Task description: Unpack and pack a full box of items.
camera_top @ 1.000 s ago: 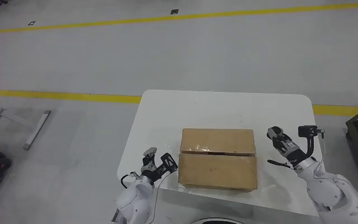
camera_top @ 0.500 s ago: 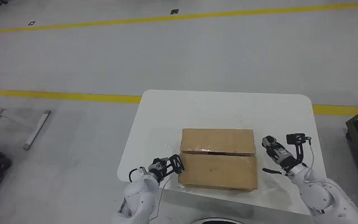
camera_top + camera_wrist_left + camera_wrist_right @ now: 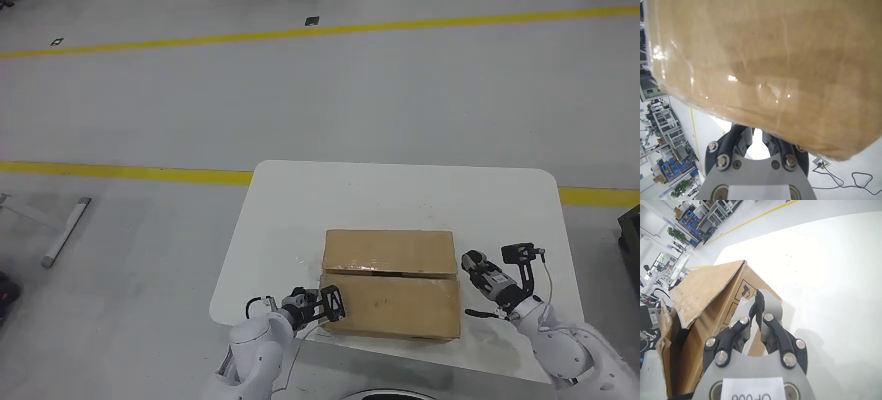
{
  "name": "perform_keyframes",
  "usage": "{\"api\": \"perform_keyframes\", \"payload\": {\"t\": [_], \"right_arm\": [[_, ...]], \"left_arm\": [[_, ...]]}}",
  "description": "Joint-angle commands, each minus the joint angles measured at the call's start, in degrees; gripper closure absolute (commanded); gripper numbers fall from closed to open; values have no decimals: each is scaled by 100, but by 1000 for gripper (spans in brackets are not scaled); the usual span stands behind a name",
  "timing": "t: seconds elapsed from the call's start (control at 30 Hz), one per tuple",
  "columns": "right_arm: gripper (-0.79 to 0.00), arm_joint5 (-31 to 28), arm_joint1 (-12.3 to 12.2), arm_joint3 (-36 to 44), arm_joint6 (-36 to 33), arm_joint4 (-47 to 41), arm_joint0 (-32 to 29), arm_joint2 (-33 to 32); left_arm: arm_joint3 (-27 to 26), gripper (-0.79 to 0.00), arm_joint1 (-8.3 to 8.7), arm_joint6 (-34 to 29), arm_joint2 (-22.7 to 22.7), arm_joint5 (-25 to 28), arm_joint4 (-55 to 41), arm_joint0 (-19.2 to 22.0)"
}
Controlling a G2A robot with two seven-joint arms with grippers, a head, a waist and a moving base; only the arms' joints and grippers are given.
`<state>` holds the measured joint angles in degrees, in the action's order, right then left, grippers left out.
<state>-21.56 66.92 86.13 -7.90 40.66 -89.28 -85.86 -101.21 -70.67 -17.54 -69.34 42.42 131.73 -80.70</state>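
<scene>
Ease clenched right claw [image 3: 758,306] against brown cardboard box's [image 3: 390,285] right end. Cannot tell state of left claw [image 3: 331,302] at box end.

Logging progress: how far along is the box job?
Done: nothing visible; the box sits on the table, flaps folded over. In hand: left gripper and right gripper at its opposite ends. Left: opening, unpacking, repacking.

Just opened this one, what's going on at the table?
A two-armed robot is at a brown cardboard box on a white table. Its left gripper is at one short end of the box; its right gripper, shut, sits beside the opposite end. The top flaps lie loosely closed, and nothing is unpacked yet.
</scene>
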Motion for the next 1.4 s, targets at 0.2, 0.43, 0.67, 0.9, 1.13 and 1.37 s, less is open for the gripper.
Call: {"api": "perform_keyframes", "payload": {"t": [0.2,0.43,0.67,0.9,1.13,1.37], "right_arm": [[0,18,-45,112,-6,-111,-220,-345],[0,370,-88,247,-342,-87,-494,-634],[0,310,-107,346,-498,-233,-671,-764],[0,214,-123,412,-813,-66,-721,-652],[0,379,-144,666,-1112,-115,-979,-738],[0,531,-162,1216,-779,-217,-1282,-1129]], "left_arm": [[197,0,-30,174,387,-20,123,345],[315,0,-82,354,727,-214,137,655],[408,0,-124,469,1003,-394,212,869],[432,0,-139,428,1007,-628,122,879],[453,0,-141,423,862,-992,-52,833],[268,0,-115,364,687,-1087,-142,718]]}}
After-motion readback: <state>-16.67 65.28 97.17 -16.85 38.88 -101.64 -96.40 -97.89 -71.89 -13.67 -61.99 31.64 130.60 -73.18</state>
